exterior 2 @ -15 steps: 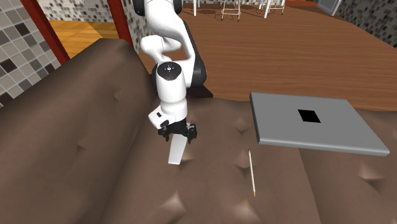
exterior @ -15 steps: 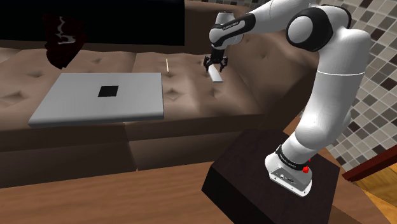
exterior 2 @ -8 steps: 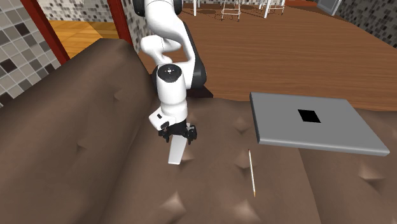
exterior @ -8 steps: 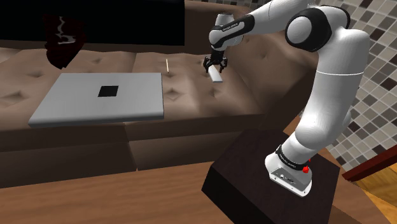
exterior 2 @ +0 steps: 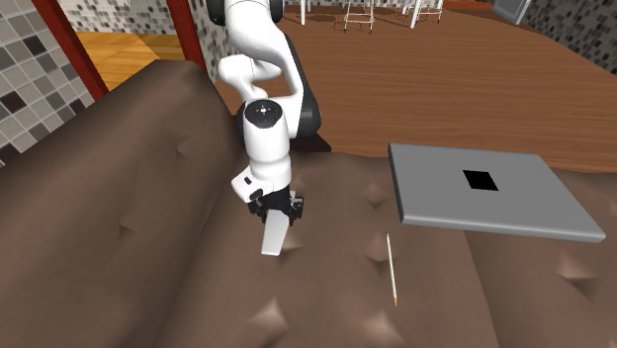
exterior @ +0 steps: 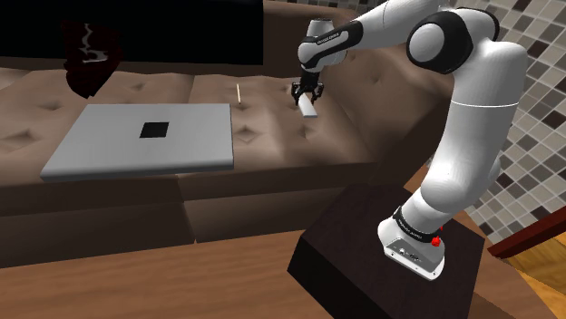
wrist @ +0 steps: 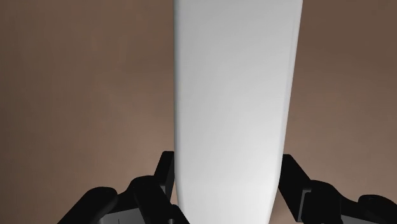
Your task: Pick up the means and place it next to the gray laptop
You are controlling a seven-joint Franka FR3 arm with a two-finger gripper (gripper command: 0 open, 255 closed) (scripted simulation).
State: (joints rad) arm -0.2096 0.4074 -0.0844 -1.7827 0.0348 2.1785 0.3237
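Observation:
A flat white oblong bar (exterior: 310, 108) lies on the brown sofa seat, near the backrest. My black gripper (exterior: 307, 91) stands straight above one end of it, shut on the white bar. In the wrist view both fingers (wrist: 164, 178) press against the long sides of the white bar (wrist: 235, 95), with the gripper (wrist: 228, 172) at its near end. From the second exterior view the white bar (exterior 2: 273, 235) sticks out below the gripper (exterior 2: 277, 210). The closed gray laptop (exterior: 145, 136) with a black square on its lid rests on the seat toward the shoulder view's left, and the gray laptop (exterior 2: 489, 188) is well apart from the bar.
A thin pale stick (exterior: 239, 92) lies on the cushion between bar and laptop, and the stick (exterior 2: 392, 267) is seen lengthwise from the other side. A dark red object (exterior: 89, 56) sits by the backrest. My dark stand (exterior: 390, 263) is on the wooden floor before the sofa.
The fingers have drawn together onto the white bar's sides. The arm and the bar have stayed in place.

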